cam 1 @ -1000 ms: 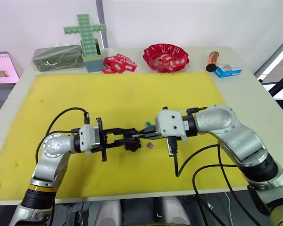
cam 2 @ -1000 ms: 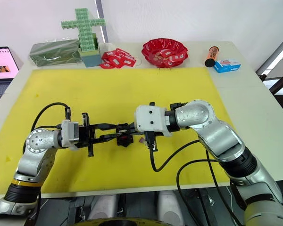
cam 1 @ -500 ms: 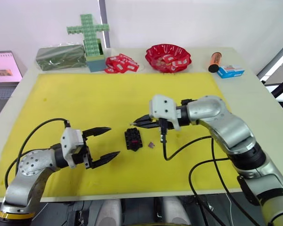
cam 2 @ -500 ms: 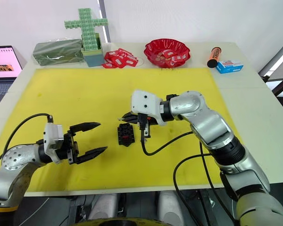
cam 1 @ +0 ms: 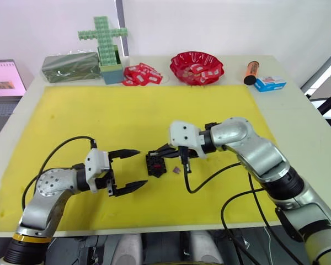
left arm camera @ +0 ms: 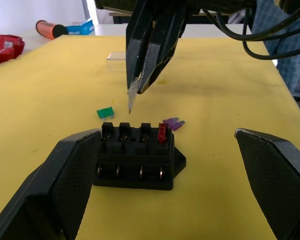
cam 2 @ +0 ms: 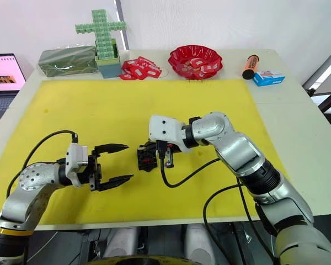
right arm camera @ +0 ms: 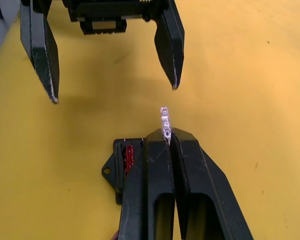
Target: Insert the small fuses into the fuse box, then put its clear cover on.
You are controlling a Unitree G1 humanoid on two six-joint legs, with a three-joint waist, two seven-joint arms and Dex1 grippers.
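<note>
A yellow mat (cam 1: 127, 118) covers most of the pale tabletop (cam 1: 298, 118), with a green brick cross (cam 1: 106, 38), red packets and a red bowl (cam 1: 197, 66) pushed to the far edge. Near the mat's middle sits the fuse box (left arm camera: 137, 156), its row of slots facing up and a red fuse (left arm camera: 162, 133) already seated in an end slot. The right gripper (left arm camera: 140, 85) hangs just above the box, clenched on the pale grey fuse (left arm camera: 131, 98), which points blade-down over the empty slots; this arm is plainly the nearer one, and the coming push looks to depend on lining the fuse's flat face with a slot's long axis. The left gripper (cam 1: 127, 170) waits beside the box, released wide, nothing in it. On the mat just past the box lie the green fuse (left arm camera: 105, 112) and the purple fuse (left arm camera: 173, 123); the clear cover (left arm camera: 117, 61) rests farther off.
</note>
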